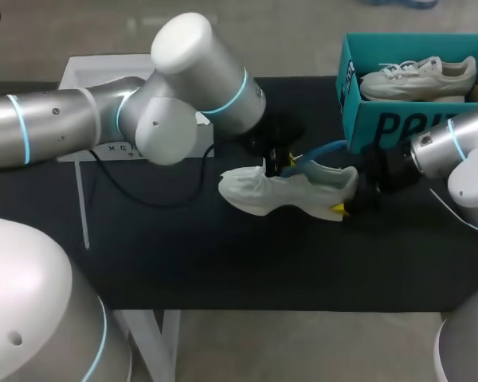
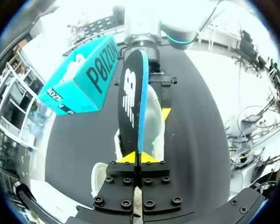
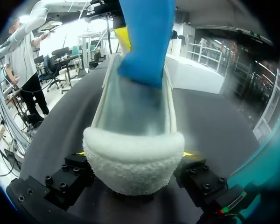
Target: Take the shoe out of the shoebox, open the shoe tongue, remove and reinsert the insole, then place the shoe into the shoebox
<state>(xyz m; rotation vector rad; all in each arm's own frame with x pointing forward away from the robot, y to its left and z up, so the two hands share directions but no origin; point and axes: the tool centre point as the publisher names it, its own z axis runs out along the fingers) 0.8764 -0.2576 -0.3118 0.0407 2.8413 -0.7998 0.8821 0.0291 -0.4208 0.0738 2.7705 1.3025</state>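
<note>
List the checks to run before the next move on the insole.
1. Left gripper shut on insole: ok.
2. Right gripper shut on shoe at the heel: ok.
3. Insole end inside the shoe opening: ok.
4. Insole seated flat: not ok, most of it sticks out.
5. Shoe resting on table: ok.
6. Room in shoebox beside the other shoe: cannot tell.

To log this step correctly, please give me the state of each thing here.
Shoebox: open, second shoe inside.
Shoe: outside the shoebox, heel gripped.
Insole: half out of the shoe, pinched.
Left tool: shut on insole.
Right tool: shut on shoe.
</note>
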